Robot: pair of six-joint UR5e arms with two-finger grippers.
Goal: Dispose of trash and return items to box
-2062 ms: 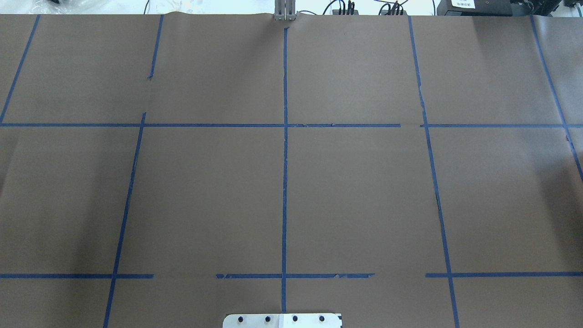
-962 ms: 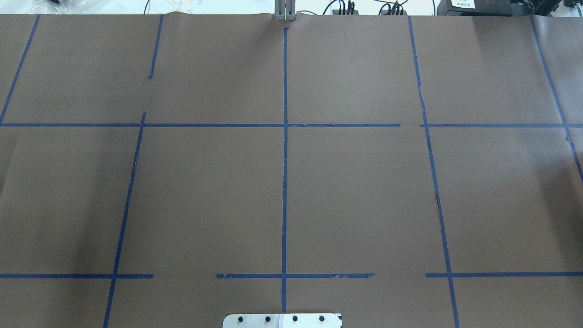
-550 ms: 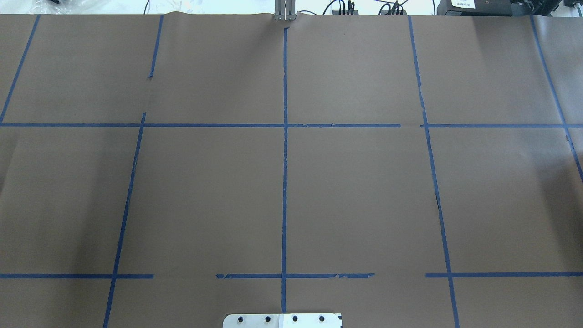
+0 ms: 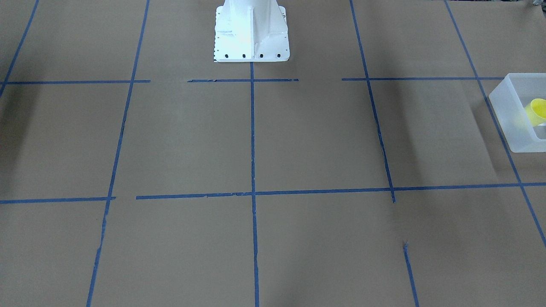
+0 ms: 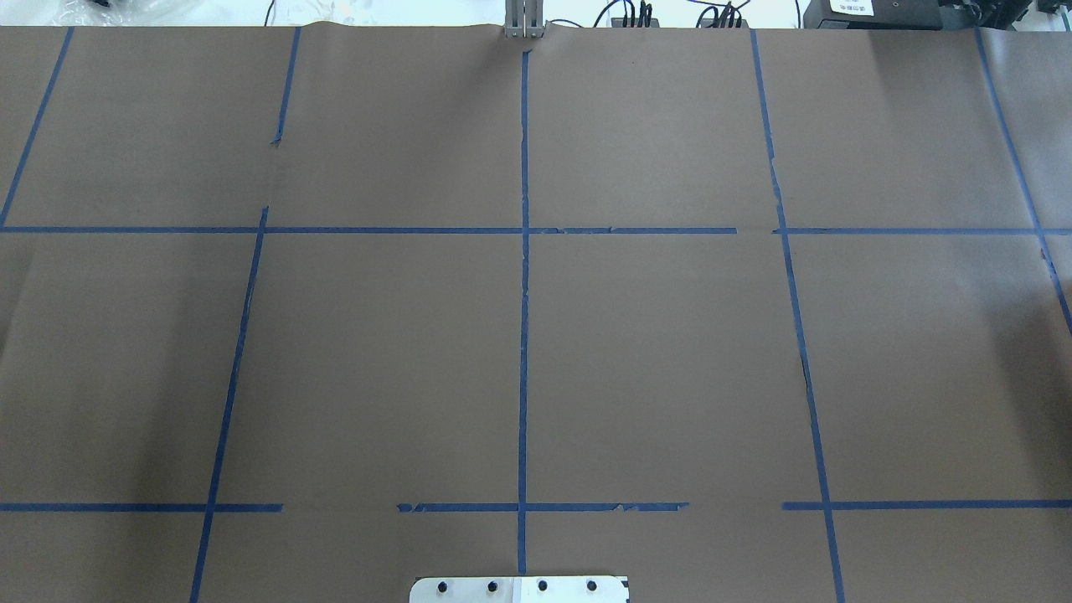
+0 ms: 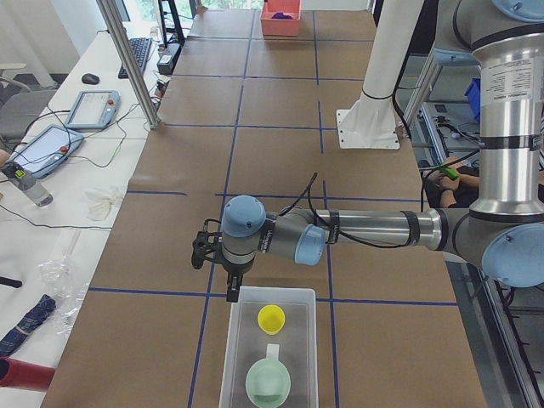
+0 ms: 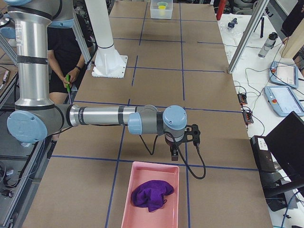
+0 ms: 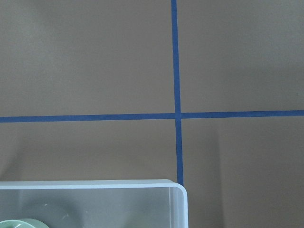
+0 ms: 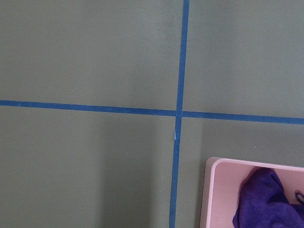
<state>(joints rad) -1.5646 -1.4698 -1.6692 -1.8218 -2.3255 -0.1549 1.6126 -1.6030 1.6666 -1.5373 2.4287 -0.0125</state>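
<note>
The frosted-white box (image 6: pixel 276 291) stands at the table's left end. In it are the yellow cup (image 6: pixel 271 319) and a pale green bowl (image 6: pixel 269 384). The box (image 4: pixel 502 120) and cup (image 4: pixel 538 110) also show at the right edge of the front-facing view. My left gripper (image 6: pixel 231 287) hangs just beyond the box's far rim; I cannot tell whether it is open or shut. The left wrist view shows the box's corner (image 8: pixel 176 188) and a bit of the bowl (image 8: pixel 23 223). My right gripper (image 7: pixel 175 153) hangs by the far rim of a pink tray (image 7: pixel 156 164); its state cannot be told.
The pink tray at the table's right end holds a purple cloth (image 7: pixel 151 194); both show in the right wrist view, tray (image 9: pixel 209 190) and cloth (image 9: pixel 266 204). The robot's white base (image 4: pixel 251 32) stands mid-table. Brown paper with blue tape lines covers the table.
</note>
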